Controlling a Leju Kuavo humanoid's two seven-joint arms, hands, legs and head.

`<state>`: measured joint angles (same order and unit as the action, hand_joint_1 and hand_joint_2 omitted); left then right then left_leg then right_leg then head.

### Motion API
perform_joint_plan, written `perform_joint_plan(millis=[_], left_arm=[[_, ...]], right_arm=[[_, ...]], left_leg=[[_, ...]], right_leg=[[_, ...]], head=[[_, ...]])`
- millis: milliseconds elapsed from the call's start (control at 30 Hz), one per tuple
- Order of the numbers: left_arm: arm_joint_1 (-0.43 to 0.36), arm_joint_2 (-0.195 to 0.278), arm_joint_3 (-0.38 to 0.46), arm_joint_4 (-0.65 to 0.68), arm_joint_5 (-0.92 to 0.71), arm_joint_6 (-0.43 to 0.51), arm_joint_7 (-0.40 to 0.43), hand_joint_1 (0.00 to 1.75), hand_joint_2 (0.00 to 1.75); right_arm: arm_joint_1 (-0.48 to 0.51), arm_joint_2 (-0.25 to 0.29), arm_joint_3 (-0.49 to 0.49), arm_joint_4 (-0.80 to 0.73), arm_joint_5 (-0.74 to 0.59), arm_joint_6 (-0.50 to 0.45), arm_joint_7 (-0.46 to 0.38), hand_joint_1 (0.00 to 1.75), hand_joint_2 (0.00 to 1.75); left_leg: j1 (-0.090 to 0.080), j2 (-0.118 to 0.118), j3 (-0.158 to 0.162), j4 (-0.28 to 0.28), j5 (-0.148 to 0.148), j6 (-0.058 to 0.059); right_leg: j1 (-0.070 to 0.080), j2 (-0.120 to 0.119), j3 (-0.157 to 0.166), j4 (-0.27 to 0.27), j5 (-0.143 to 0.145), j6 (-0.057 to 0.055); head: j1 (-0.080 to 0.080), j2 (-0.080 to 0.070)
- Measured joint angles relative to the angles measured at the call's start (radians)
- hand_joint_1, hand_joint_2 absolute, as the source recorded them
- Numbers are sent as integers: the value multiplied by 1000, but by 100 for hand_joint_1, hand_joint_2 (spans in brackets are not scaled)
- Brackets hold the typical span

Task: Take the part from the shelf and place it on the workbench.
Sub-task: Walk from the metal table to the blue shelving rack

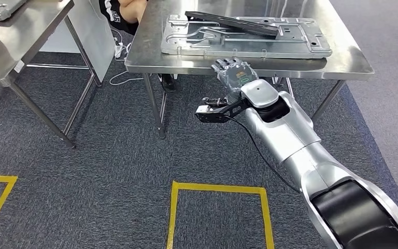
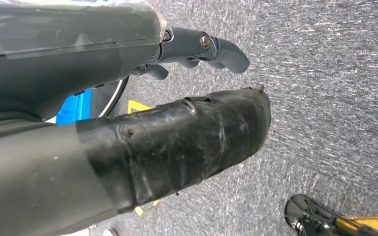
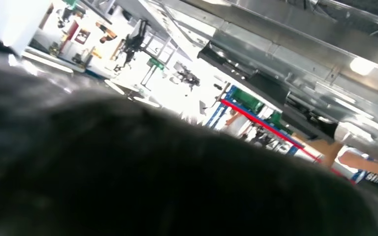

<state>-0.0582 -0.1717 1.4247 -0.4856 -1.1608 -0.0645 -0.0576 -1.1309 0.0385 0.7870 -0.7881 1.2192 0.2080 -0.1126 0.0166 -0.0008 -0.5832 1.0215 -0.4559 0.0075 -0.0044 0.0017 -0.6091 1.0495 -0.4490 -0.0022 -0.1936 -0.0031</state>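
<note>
Right hand (image 1: 234,72) at the workbench (image 1: 342,59) front edge, fingers apart, holding nothing.
Left hand (image 2: 128,147): hangs over carpet, holding nothing, fingers loosely curled. Part (image 1: 233,22): dark bar lying tilted across the grey metal tray (image 1: 249,49) on the workbench.

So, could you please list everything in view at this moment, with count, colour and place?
Stainless steel workbench: one, silver, ahead of the robot.
Flat metal plate part: one, grey, lying on the workbench.
Long dark bar: one, black, resting across the plate.
Second steel table: one, silver, far left.
Yellow floor tape: two outlines, on grey carpet.
Person: one, at the workbench's left side.
Right hand: at the workbench's near edge.
Left hand: hanging over carpet, holding nothing.
</note>
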Motion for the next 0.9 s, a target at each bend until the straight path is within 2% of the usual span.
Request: perform_joint_plan(millis=[67, 133, 167, 233, 267, 300, 333, 367, 400, 467, 500, 567, 633, 667, 733, 767, 800, 833, 867, 900], left_arm=[[-1, 0, 0, 0, 0, 0, 0, 0, 0], [-1, 0, 0, 0, 0, 0, 0, 0, 0], [-1, 1, 0, 0, 0, 0, 0, 0, 0], [0, 0, 0, 0, 0, 0, 0, 0, 0], [0, 0, 0, 0, 0, 0, 0, 0, 0], [0, 0, 0, 0, 0, 0, 0, 0, 0], [0, 0, 0, 0, 0, 0, 0, 0, 0], [1, 0, 0, 0, 0, 0, 0, 0, 0], [1, 1, 0, 0, 0, 0, 0, 0, 0], [1, 2, 0, 0, 0, 0, 0, 0, 0], [1, 2, 0, 0, 0, 0, 0, 0, 0], [-1, 2, 0, 0, 0, 0, 0, 0, 0], [-1, 1, 0, 0, 0, 0, 0, 0, 0], [-1, 1, 0, 0, 0, 0, 0, 0, 0], [0, 1, 0, 0, 0, 0, 0, 0, 0], [0, 2, 0, 0, 0, 0, 0, 0, 0], [0, 2, 0, 0, 0, 0, 0, 0, 0], [1, 2, 0, 0, 0, 0, 0, 0, 0], [0, 2, 0, 0, 0, 0, 0, 0, 0], [0, 2, 0, 0, 0, 0, 0, 0, 0]], right_arm=[[0, 0, 0, 0, 0, 0, 0, 0, 0], [-1, 1, 0, -1, 0, 0, 0, 0, 0], [-2, 2, 0, -1, 0, 0, 0, 0, 0], [-2, 2, 0, -1, 0, 0, 0, 0, 0], [0, 2, 0, -1, 0, 0, 0, 0, 0], [2, 2, 0, 0, 0, 0, 0, 0, 0], [3, 2, 0, 0, 0, 0, 0, 0, 0], [4, 2, 0, 0, 0, 0, 0, 0, 0], [3, 2, 0, 0, 0, 0, 0, 0, 0], [2, 2, 0, -1, 0, 0, 0, 0, 0], [1, 2, 0, -1, 0, 0, 0, 0, 0], [1, 2, 0, 0, 0, 0, 0, 0, 0], [-1, 2, 0, -1, 0, 0, 0, 0, 0], [-2, 2, 0, -1, 0, 0, 0, 0, 0], [-1, 1, 0, 0, 0, 0, 0, 0, 0], [1, 1, 0, 0, 0, 0, 0, 0, 0], [4, 0, 0, 0, 0, 0, 0, 0, 0], [6, 0, 0, 0, 0, 0, 0, 0, 0], [6, 0, 0, 0, 0, 0, 0, 0, 0], [5, 0, 0, 0, 0, 0, 0, 0, 0]], left_leg=[[-1, 0, 1, -3, 0, -11], [0, -1, -9, 22, -22, -21], [1, -1, -27, 63, -48, -24], [2, -1, -86, 192, -110, -31], [3, -1, -114, 251, -128, -33], [3, -1, -128, 277, -125, -35], [3, 0, -126, 267, -104, -36], [3, 0, -104, 217, -67, -35], [4, 0, -72, 145, -30, -33], [0, -1, -18, 37, 7, -26], [-2, -2, -6, 13, 8, -21], [-3, -3, -4, 3, 5, -12], [1, -1, -1, -6, 8, -1], [3, 0, 1, -9, 10, 5], [3, 3, 1, -11, 11, 13], [3, 3, 0, -10, 11, 14], [2, 3, 0, -9, 10, 15], [2, 2, 0, -8, 10, 15], [2, 2, 1, -6, 8, 14], [2, 1, 2, -4, 6, 13]], right_leg=[[0, 1, 2, -11, 0, -7], [-6, 1, 7, -23, 5, -18], [-8, 0, 10, -29, 8, -24], [-6, 0, 10, -29, 8, -31], [-5, 0, 10, -28, 7, -32], [-4, 0, 10, -27, 5, -32], [-3, 0, 11, -25, 4, -32], [-3, 1, 12, -23, 2, -31], [-3, 1, 13, -21, 0, -29], [-1, 2, 12, -17, -4, -22], [1, 2, 11, -15, -5, -19], [3, 2, 10, -14, -4, -11], [2, 2, 2, 7, -21, -1], [1, 2, -12, 39, -43, 3], [-2, 1, -71, 164, -107, 8], [-3, 1, -102, 229, -129, 10], [-5, 1, -124, 273, -136, 12], [-7, 1, -127, 276, -121, 13], [-8, 1, -111, 238, -89, 12], [-9, 1, -78, 170, -50, 9]], head=[[0, 0], [0, 0], [0, 0], [-1, 0], [-1, 0], [-1, 0], [-1, 0], [-1, 0], [-1, 0], [-1, 0], [0, 0], [0, 0], [0, 0], [0, 0], [0, 0], [0, 0], [0, 0], [0, 0], [0, 0], [0, 0]])
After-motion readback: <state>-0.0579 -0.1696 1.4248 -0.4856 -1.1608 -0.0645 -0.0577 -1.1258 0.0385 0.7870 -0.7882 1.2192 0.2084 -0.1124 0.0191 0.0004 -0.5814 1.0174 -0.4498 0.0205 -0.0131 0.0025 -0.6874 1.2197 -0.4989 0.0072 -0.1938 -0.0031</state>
